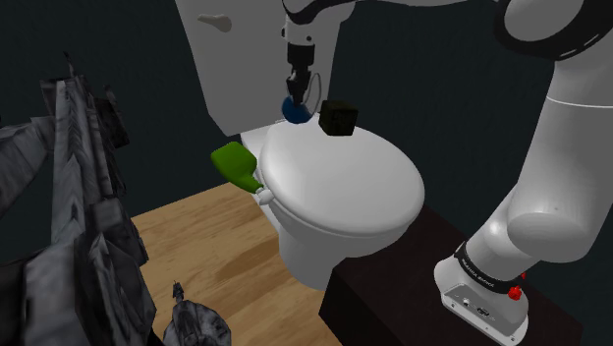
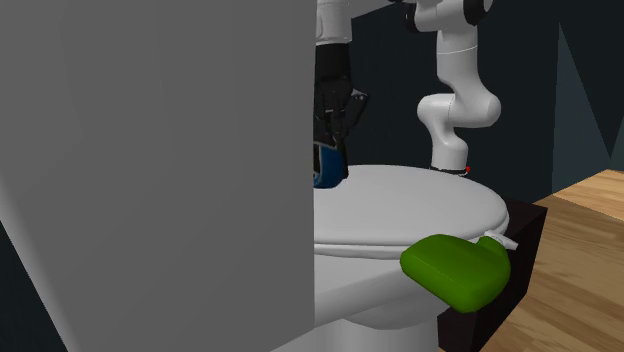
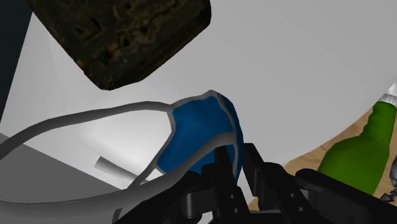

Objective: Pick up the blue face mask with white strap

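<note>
The blue face mask (image 1: 292, 114) with its pale grey-white strap (image 3: 95, 118) sits at the back of the white toilet lid (image 1: 344, 182), close to the tank. My black gripper (image 1: 296, 96) comes straight down onto it. In the wrist view the fingers (image 3: 224, 170) stand close together and clasp the mask's (image 3: 197, 130) lower edge, while the strap loops away over the lid. In the second exterior view the gripper (image 2: 331, 140) and a strip of the mask (image 2: 324, 172) peek out from behind the tank.
A dark rough block (image 1: 337, 117) rests on the lid right beside the mask. A green bottle (image 1: 236, 163) lies at the toilet's side, over a wooden floor (image 1: 196, 236). The white tank (image 1: 236, 59) rises just behind. A grey jagged object (image 1: 79, 197) fills the shoulder view's left.
</note>
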### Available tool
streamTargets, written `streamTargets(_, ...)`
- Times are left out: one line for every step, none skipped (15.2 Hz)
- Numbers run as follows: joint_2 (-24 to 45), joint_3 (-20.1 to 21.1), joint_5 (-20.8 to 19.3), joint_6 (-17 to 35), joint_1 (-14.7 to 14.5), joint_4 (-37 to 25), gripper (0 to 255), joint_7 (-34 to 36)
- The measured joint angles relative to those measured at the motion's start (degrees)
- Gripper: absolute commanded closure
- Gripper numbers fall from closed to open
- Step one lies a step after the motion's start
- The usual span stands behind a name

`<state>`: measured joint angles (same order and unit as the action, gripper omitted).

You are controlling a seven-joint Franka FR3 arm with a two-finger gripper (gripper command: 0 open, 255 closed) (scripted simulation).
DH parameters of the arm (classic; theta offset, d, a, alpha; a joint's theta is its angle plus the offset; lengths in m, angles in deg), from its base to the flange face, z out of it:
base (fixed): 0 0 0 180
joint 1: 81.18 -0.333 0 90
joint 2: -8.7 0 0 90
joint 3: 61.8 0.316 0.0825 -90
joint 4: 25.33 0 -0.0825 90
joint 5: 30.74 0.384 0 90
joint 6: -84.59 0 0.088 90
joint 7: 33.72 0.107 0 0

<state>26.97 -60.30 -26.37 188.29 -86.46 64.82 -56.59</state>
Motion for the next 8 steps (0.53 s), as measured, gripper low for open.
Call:
streamTargets(-0.2,0.0,0.0,-0.6,0.0,-0.5,255,0.0)
streamTargets(-0.1,0.0,0.0,-1.4,0.0,-1.3,255,0.1)
streamTargets(-0.3,0.0,0.0,-2.0,0.0,-1.7,255,0.2)
streamTargets(-0.4,0.0,0.0,-2.8,0.0,-2.5,255,0.1)
streamTargets(-0.2,0.0,-0.1,-3.6,0.0,-3.4,255,0.3)
streamTargets(-0.5,0.0,-0.1,-4.3,0.0,-3.8,255,0.4)
streamTargets(-0.4,0.0,-0.1,-5.1,0.0,-4.7,255,0.4)
streamTargets(-0.5,0.0,-0.1,-5.8,0.0,-5.4,255,0.4)
